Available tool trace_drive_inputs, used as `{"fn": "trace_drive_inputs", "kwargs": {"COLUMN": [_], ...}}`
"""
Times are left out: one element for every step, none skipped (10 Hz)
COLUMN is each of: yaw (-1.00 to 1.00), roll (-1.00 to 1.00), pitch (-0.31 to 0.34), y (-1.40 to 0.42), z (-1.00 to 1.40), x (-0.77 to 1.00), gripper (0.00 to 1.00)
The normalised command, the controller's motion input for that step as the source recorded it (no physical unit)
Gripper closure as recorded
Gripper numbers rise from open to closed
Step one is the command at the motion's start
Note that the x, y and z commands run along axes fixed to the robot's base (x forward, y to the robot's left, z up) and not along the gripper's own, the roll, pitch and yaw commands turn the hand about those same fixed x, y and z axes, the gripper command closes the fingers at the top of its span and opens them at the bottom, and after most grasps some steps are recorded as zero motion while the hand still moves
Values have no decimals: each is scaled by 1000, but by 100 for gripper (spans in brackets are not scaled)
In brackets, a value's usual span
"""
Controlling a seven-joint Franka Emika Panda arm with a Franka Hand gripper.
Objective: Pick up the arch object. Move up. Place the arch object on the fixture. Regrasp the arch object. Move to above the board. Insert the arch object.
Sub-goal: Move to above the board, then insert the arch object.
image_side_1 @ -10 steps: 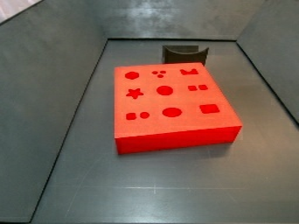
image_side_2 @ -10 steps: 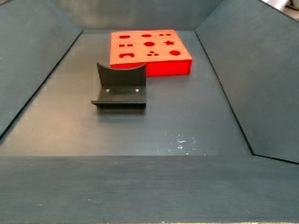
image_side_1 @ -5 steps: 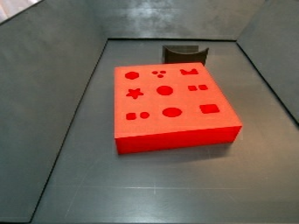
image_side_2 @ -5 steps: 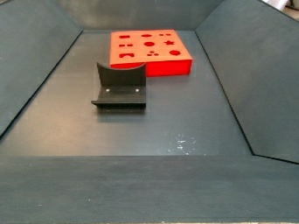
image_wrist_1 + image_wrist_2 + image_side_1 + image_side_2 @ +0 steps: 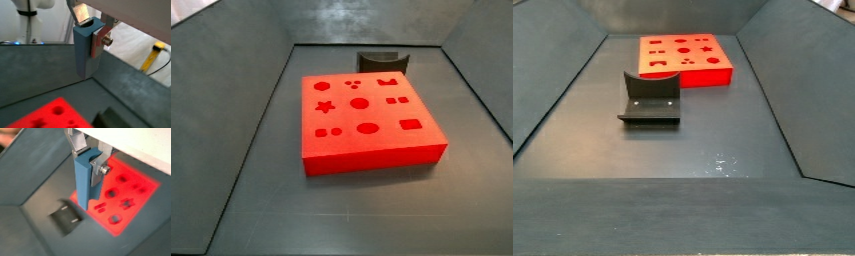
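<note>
In both wrist views my gripper (image 5: 89, 22) (image 5: 88, 153) is shut on the arch object (image 5: 85, 52) (image 5: 83, 180), a slim blue-grey block with a curved notch at its held end, hanging lengthwise from the silver fingers (image 5: 82, 12) (image 5: 78, 140). It is high above the floor. Far below lie the red board (image 5: 127, 190) (image 5: 50, 116) with its shaped recesses and the dark fixture (image 5: 67, 217) (image 5: 113, 120). Both side views show the board (image 5: 369, 120) (image 5: 683, 59) and the fixture (image 5: 382, 62) (image 5: 649, 97) on the floor, while gripper and arch object are out of their view.
The board and fixture sit in a dark grey bin with sloping walls (image 5: 231, 90) (image 5: 780, 90). A yellow object (image 5: 153, 56) and white equipment (image 5: 30, 10) show beyond the bin's rim in a wrist view.
</note>
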Motion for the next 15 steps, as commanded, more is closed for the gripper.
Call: {"fn": "trace_drive_inputs", "kwargs": {"yaw": [-196,-195,-190,-186,-182,-134,-70,-35,-21,0,49,0,-640,-851,-883], "roll": [-1000,-1000,-1000,-1000,-1000,-789,-514,-346,-211,-11,-89,0,1,0,1], "pitch": [-163,-162,-163,-164,-177,-159,-130,-111,-80,0,0,0,0,0,19], "y": [-582,-304,-106,-17,4,28,40,36,26,0,0,-17,166,163,134], "z": [72,39,20,8,11,3,5,5,1,-20,-40,0,-69,-46,-131], "x": [-648,-435,-273,-178,-149,-129,-116,-99,-69,0,-23,0,83,223,89], "gripper": [100,100,100,100,100,100,100,100,100,100,100,100,100,100,100]}}
